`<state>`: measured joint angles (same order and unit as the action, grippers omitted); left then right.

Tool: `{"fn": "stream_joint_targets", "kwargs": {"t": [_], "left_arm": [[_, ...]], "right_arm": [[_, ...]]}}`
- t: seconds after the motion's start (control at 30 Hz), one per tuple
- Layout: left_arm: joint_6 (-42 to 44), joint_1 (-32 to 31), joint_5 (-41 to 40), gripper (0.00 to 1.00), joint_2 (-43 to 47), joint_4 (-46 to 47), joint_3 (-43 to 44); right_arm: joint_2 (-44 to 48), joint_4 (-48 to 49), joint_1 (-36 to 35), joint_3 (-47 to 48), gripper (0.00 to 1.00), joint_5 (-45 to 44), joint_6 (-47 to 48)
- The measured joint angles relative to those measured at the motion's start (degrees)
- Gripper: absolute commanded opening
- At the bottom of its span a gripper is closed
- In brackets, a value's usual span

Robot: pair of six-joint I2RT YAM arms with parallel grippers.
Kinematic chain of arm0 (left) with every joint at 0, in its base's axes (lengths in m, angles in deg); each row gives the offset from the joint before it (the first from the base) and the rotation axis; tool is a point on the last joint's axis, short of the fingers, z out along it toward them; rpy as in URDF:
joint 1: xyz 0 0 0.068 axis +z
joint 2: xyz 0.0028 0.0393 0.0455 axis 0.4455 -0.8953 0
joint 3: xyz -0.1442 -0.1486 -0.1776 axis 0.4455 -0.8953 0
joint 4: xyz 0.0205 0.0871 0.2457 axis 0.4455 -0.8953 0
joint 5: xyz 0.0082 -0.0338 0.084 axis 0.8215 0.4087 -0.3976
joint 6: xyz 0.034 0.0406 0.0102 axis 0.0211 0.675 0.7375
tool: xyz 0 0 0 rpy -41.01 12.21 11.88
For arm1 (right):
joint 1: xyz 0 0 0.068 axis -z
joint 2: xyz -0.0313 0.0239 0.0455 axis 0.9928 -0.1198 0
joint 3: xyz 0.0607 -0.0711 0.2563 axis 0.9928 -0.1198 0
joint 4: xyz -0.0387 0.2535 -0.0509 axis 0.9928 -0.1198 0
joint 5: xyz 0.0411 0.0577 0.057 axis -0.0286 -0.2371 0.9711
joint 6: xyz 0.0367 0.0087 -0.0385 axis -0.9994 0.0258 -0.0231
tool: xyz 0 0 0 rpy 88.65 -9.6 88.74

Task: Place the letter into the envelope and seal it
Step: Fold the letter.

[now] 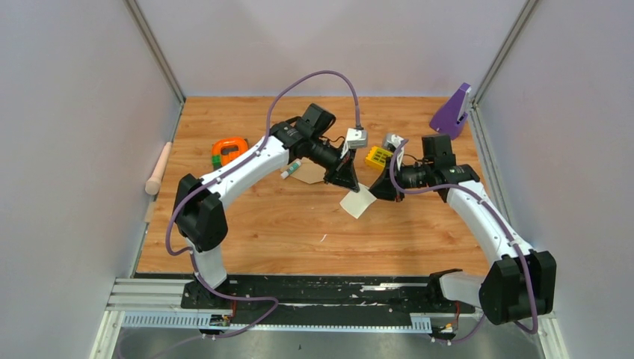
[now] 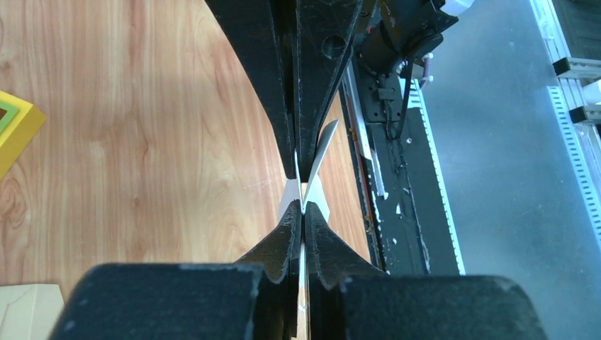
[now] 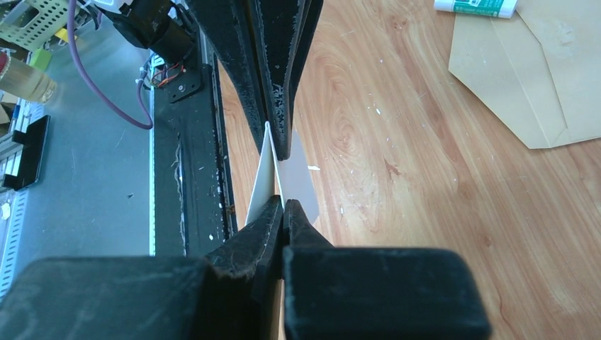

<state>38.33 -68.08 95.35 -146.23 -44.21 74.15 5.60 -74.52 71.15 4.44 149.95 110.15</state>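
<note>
**No Legible Writing in View**

Nothing can be read. The glue stick point(image 3: 475, 6) on the bench point(image 3: 425, 177) carries a green-and-white label, but its print is too small to make out. The letter point(image 1: 358, 202) looks like a blank white sheet from above and shows parts of its white faces in both wrist views. The envelope point(image 3: 538, 78) shows plain brown paper.

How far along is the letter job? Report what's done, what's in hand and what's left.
Done: the letter looks lifted off the table. In hand: the left pincer and the right pincer each clamp an edge of it, jaws shut on the sheet. Left: the envelope lies flat there, apart, with no sheet in it; inserting and sealing are not yet done.
</note>
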Motion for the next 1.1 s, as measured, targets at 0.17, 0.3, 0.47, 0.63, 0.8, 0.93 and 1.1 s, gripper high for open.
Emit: {"fn": "stream_joint_targets", "kwargs": {"t": [0.17,0.3,0.47,0.63,0.8,0.93,1.1], "left_arm": [[0.4,0.0,0.0,0.00,0.0,-0.2,0.4],[0.5,-0.3,-0.7,0.00,0.0,-0.9,0.4],[2.2,-0.9,-2.3,0.00,0.0,-2.0,0.4],[5.6,-1.9,-6.1,0.00,0.0,-4.1,0.4],[7.4,-3.5,-8.6,0.00,0.0,-5.7,0.4],[8.2,-4.2,-9.1,0.00,-0.8,-6.9,1.4],[8.4,-4.1,-9.3,0.00,-1.2,-7.6,1.8]], "right_arm": [[0.5,0.0,0.0,0.0,0.20,0.0,-0.2],[0.5,0.1,0.3,0.1,0.50,-1.3,-0.2],[0.8,-0.5,3.0,1.7,0.65,-3.4,-0.2],[4.5,-0.9,4.2,3.1,0.74,-3.0,-0.2],[5.9,-0.9,4.0,2.7,0.80,1.2,0.3],[3.7,-1.6,2.9,1.8,0.77,2.3,0.9],[1.5,-2.2,1.3,0.9,0.66,2.2,2.0]]}}
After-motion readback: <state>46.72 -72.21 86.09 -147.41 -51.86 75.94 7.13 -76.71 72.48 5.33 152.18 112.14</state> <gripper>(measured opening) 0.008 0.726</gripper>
